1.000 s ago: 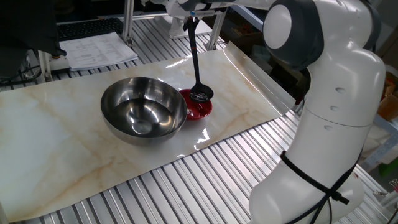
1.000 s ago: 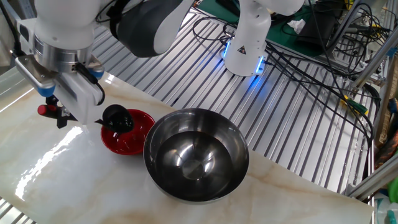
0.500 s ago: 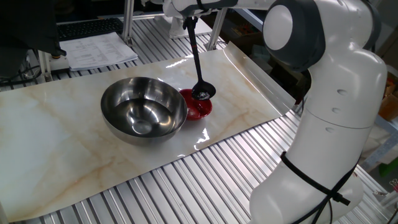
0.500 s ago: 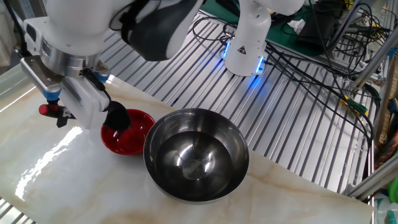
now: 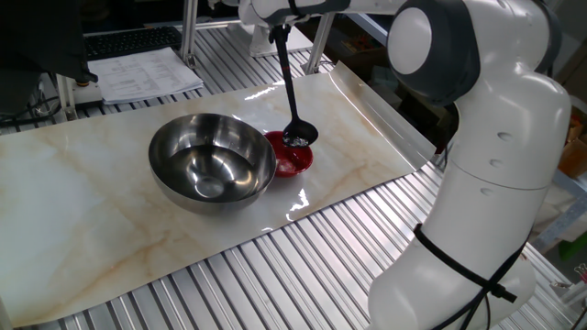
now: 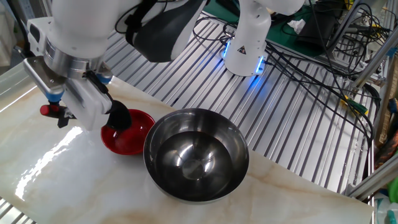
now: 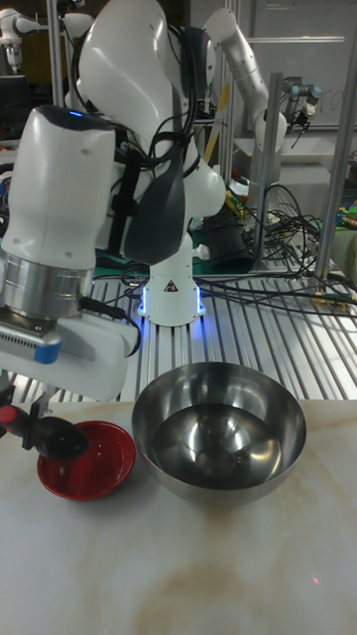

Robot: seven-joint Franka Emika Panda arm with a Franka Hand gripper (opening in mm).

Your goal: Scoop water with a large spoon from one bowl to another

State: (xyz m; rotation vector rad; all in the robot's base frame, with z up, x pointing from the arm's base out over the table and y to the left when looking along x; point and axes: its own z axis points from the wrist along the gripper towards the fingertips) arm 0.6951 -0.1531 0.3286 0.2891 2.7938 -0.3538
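Observation:
The large spoon, a black ladle, hangs steeply from my gripper, which is shut on its handle near the top. Its scoop hovers just over the far side of the small red bowl. From the other side, the scoop is partly hidden behind my gripper above the red bowl. The handle's red end sticks out to the left. The big steel bowl stands against the red bowl, and water shows in it only as glints.
The bowls stand on a marble-look sheet over a slatted metal table. Papers lie at the back left. The robot's white base stands at the right. A second robot base and cables lie beyond the table.
The gripper shifted slightly and the ladle's scoop rose a little over the red bowl's far side. The bowls have not moved.

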